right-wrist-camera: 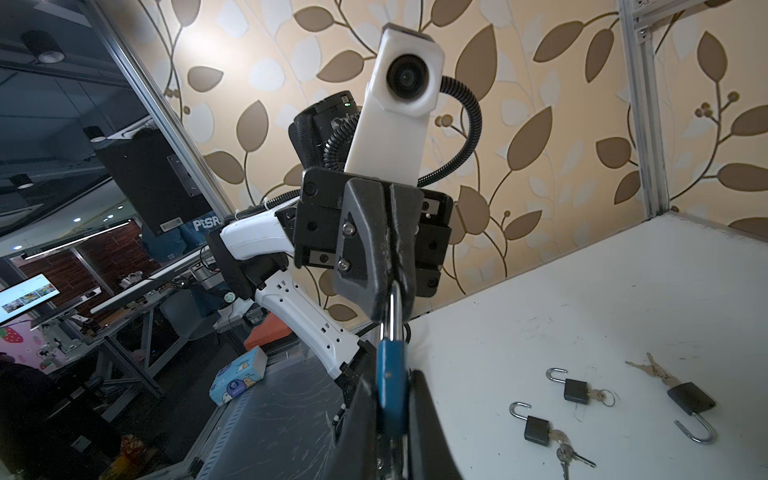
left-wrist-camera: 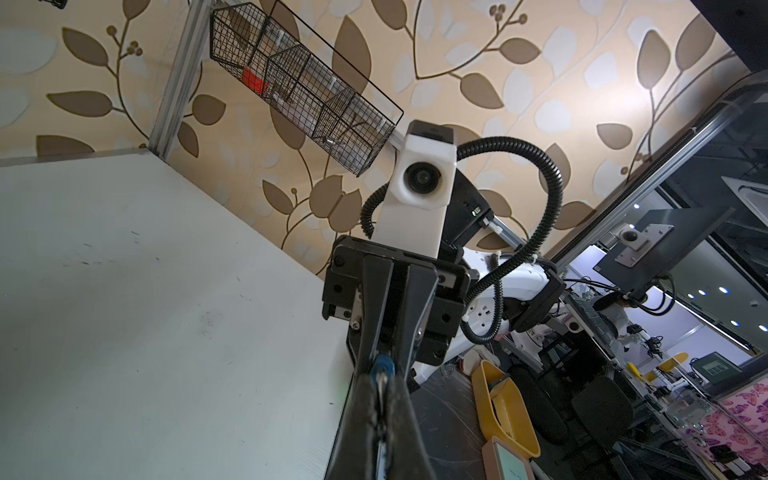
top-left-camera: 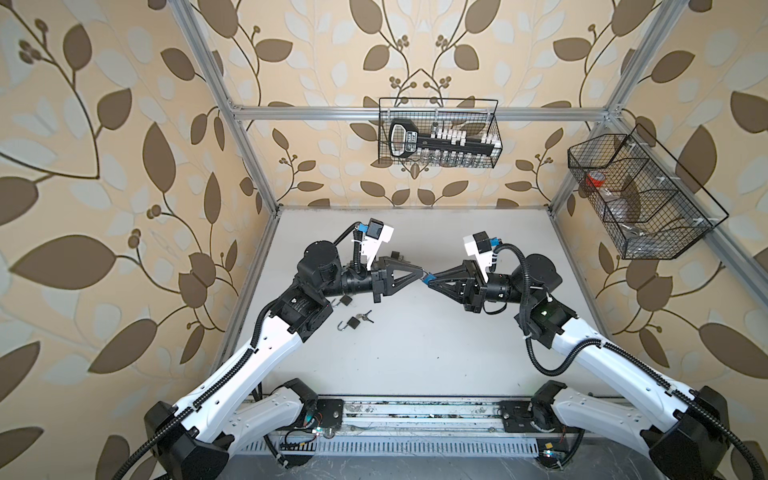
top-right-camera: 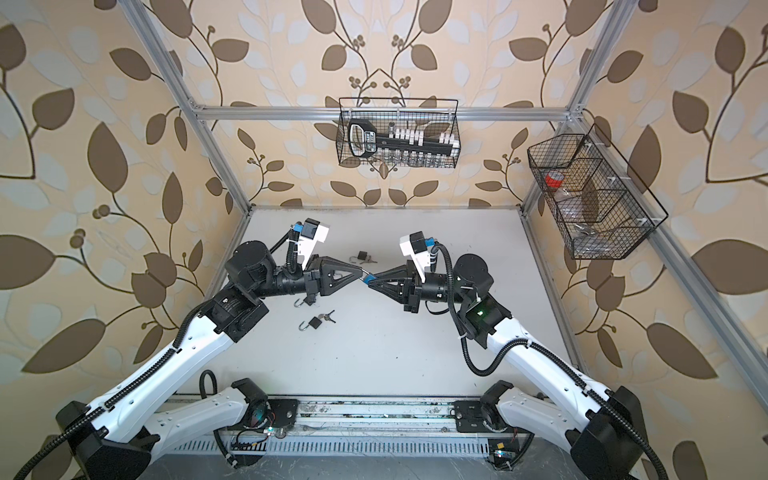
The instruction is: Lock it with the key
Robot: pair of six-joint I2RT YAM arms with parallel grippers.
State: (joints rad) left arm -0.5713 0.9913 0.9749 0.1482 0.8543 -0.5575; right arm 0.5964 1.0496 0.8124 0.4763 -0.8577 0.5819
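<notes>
We find both top views evenly, softly lit: the white tabletop (top-left-camera: 415, 357) is bright, with faint shadows beneath the arms (top-left-camera: 232, 374). Lens distortion bows the frame posts (top-left-camera: 240, 137) toward ten and two o'clock. In the wrist views the near fingers (left-wrist-camera: 361, 415) are dark and blurred, and glare washes the wallpaper (right-wrist-camera: 183, 29).

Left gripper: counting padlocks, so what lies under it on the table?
A dark padlock, its open shackle showing. The left gripper covers part of its body in the top right view.
</notes>
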